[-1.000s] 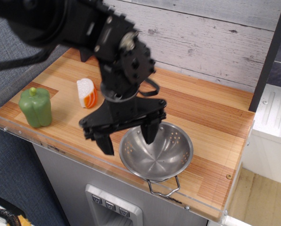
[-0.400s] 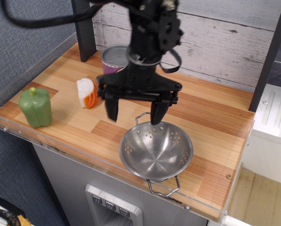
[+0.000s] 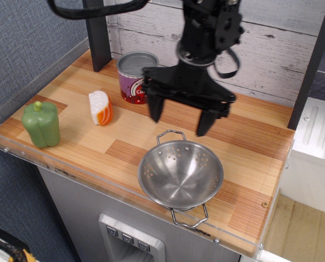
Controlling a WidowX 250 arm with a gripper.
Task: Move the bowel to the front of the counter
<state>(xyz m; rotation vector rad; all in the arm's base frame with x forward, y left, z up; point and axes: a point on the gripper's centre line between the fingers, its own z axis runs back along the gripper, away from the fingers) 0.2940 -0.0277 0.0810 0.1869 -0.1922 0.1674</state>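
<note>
Up front on the butcher-block counter [image 3: 250,142], near its clear edge: the steel colander bowl [image 3: 180,176], upright, 2 wire handles. Above and behind it, apart: the black gripper [image 3: 180,120], fingers wide, holding nothing. Farther back: cherries can [image 3: 136,77], green pepper [image 3: 41,124].

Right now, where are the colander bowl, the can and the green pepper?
colander bowl [image 3: 180,177], the only view, inner wall near the bottom
can [image 3: 134,82], the only view, side label
green pepper [image 3: 41,125], the only view, front face of the body
</note>
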